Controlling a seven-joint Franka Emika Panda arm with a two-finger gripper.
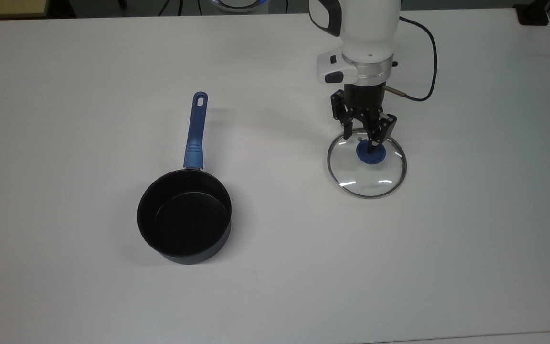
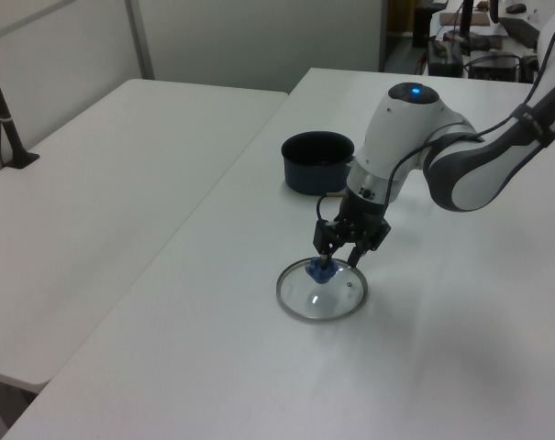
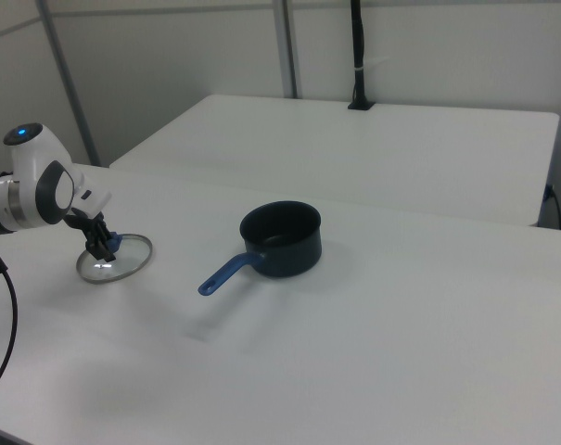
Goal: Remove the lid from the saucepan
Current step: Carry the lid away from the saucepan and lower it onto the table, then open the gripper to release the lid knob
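White table top [image 1: 65, 286]: bare matte surface that carries everything; a second white table [image 2: 103, 156] stands beside it at the left view's left.
Saucepan [image 1: 184, 217]: small round dark pan with a black inside, uncovered, standing upright at the top view's left of centre; also seen at [image 2: 316, 161] and [image 3: 282, 238].
Handle [image 1: 195, 131]: long slim blue bar with a hole at its tip, running from the pan's rim toward the top view's upper edge; in the right view it points toward the lower left [image 3: 226, 273].
Lid [image 1: 366, 165]: round clear glass disc with a thin metal rim, lying flat on the table well apart from the saucepan, at the top view's right; seen too at [image 2: 321, 293] and [image 3: 114, 259].
Knob [image 1: 370, 153]: blue, at the lid's centre, facing up.
Arm [image 1: 365, 38]: white Franka body with a grey wrist ring, reaching down from the top view's upper edge; a dark cable [image 1: 430, 67] loops off its right side.
Gripper [image 1: 362, 137]: black two-finger claw pointing down over the lid's far half, its fingers spread apart and holding nothing; one fingertip [image 1: 373, 141] is at the knob's upper edge, though contact cannot be told. It also shows at [image 2: 338, 258] and [image 3: 99, 246].
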